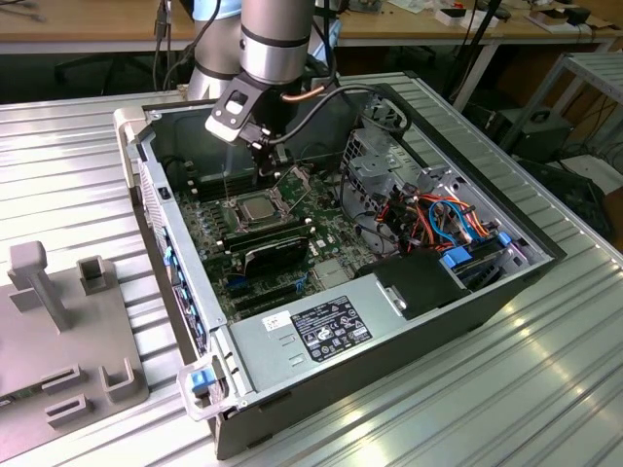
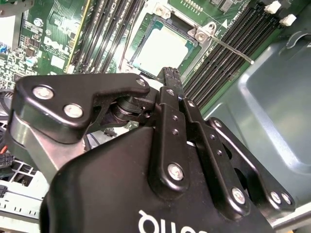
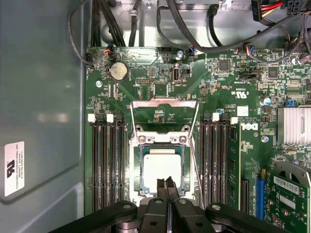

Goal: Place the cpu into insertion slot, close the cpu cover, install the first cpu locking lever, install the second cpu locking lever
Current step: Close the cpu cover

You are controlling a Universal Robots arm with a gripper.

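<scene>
One of four steps looks done: the cpu sits in the insertion slot, the cpu cover lies open on its far side, and the gripper hovers near, pressed together and empty.

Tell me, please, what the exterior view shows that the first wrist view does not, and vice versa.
Exterior view adds the arm, the computer case on the table, and a grey fixture at the exterior view's left. First wrist view adds the coin battery and a white sticker on the case's wall. Both: the cpu seated in the insertion slot, the shut hand above it.
</scene>
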